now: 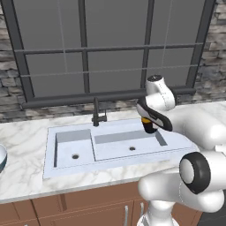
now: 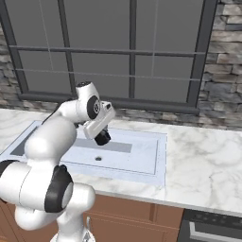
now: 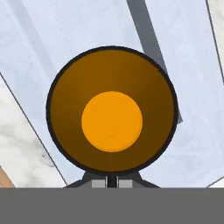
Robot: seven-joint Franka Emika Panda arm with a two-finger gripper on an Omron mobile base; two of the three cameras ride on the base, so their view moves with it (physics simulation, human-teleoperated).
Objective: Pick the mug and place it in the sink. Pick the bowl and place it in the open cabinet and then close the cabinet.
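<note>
gripper (image 1: 150, 128) clamped on the mug (image 3: 112, 109), fingers pinched nearly together at the rim; hand view looks straight down into it: black wall, brown inside, orange floor

mug hangs upright over the right basin of the sink (image 1: 66, 165), clear of the basin floor, not touching anything but the fingers. right base view puts it (image 2: 102, 138) just above and slightly right of the round drain (image 2: 98, 159)

handling, my read: small, rigid, likely light. thin-wall rim pinch is narrow, so it could swivel or slip if swung fast, and a hard drop could chip it. handle not visible here, can't tell which way it points

next: lower gently to the basin floor, then release

further out: black faucet (image 1: 97, 114) behind the divider, bowl (image 1: 1, 157) far left on the counter (image 1: 22, 137), window (image 1: 110, 48) behind
</note>
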